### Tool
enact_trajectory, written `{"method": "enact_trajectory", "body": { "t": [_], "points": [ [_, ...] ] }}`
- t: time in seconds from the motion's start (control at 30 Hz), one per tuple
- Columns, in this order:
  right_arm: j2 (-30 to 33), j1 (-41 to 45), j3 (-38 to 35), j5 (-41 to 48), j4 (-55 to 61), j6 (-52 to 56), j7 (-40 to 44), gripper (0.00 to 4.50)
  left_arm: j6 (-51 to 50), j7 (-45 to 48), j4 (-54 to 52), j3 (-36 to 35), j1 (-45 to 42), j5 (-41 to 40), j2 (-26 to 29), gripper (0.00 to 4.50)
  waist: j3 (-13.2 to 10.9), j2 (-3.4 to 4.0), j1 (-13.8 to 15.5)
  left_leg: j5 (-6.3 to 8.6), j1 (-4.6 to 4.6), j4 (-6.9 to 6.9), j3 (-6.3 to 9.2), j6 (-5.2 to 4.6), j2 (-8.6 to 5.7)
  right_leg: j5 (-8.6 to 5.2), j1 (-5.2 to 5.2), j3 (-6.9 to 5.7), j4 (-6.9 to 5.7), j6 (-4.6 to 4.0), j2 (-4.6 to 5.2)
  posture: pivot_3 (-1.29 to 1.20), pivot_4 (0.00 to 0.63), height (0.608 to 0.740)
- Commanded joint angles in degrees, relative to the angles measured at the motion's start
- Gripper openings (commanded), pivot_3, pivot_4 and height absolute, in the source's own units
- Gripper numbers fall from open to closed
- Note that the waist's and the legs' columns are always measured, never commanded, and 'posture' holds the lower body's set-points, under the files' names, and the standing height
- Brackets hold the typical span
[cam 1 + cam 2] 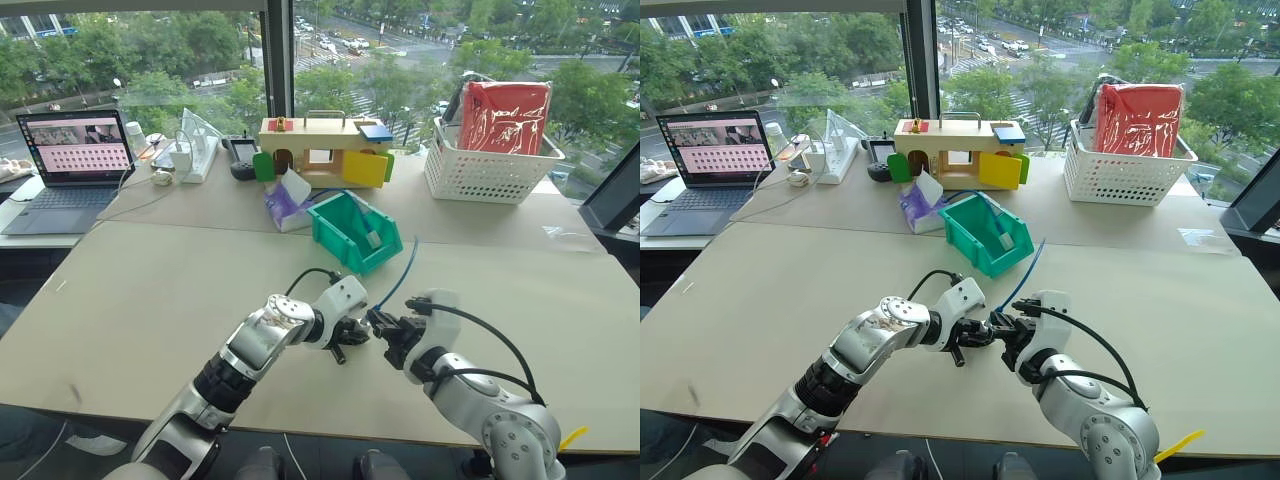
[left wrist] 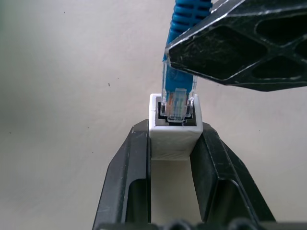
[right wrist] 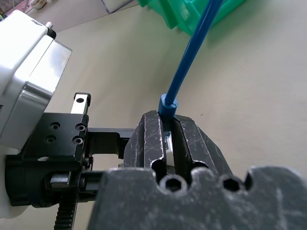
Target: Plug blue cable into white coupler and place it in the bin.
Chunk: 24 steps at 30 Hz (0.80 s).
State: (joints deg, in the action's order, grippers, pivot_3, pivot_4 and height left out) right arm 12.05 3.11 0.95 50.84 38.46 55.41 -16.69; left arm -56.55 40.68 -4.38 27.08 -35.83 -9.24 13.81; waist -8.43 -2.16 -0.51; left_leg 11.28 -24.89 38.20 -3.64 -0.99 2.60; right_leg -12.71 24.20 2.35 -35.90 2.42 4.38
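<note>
**Plug seated at coupler mouth, both pincers clamped**

Left pincer (image 2: 173, 158): fingers pressed on either side of the white coupler (image 2: 173, 136), socket opening facing away from the wrist. Right pincer (image 3: 168, 139): fingers closed together on the blue cable (image 3: 189, 57), gripping just behind its plug. Clear plug end sits in the coupler's dark socket; cannot tell if it is fully home.

The two pincers meet tip to tip above the desk (image 1: 150, 300), on the near side of the bin (image 1: 352, 232). From the right pincer the cable rises in a curve towards the bin, its far end free in the air beside the bin's right corner.

Bin rests on the desk, teal, a small grey item inside. Just left of the bin, a purple tissue pack (image 1: 288, 200). Behind the bin, a wooden toy house (image 1: 322, 148). Right of the bin and further back, a white basket (image 1: 487, 168). Far left of the bin, a laptop (image 1: 72, 165).
</note>
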Motion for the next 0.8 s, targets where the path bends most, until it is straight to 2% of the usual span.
{"method": "enact_trajectory", "body": {
  "t": [0.03, 0.33, 0.8],
  "points": [
    [1.47, 0.43, 2.72, -2.07, 0.28, 2.90, 0.93, 0.00, -1.86, -0.86, 0.41, 0.01, 1.27, -0.89, -0.81, 0.65, 0.01, -0.01, 0.01, 0.00, 0.00, 0.00, 0.00, 0.00, 0.00, 0.00, 0.00, 0.00, 0.00, 0.00, 0.00, 0.00, 0.150, 0.730],
    [4.77, 1.84, 6.58, -5.17, 0.20, 8.38, 4.37, 0.00, -4.40, -2.75, -1.30, -1.15, 2.35, -1.25, -1.37, 0.65, 0.18, -0.14, -0.13, 0.00, 0.05, -0.01, 0.01, 0.00, 0.02, -0.05, -0.03, -0.01, 0.00, -0.05, -0.02, 0.00, 0.150, 0.730],
    [8.46, -2.08, 9.36, -10.85, -3.89, 9.49, 11.85, 0.00, -6.86, -4.90, -3.78, -1.56, 3.96, -2.84, -1.35, 0.65, 0.80, -0.21, -0.11, 0.01, 0.17, -0.14, 0.00, 0.01, 0.02, -0.35, -0.10, -0.01, 0.04, -0.15, -0.01, 0.00, 0.150, 0.730]
  ]
}}
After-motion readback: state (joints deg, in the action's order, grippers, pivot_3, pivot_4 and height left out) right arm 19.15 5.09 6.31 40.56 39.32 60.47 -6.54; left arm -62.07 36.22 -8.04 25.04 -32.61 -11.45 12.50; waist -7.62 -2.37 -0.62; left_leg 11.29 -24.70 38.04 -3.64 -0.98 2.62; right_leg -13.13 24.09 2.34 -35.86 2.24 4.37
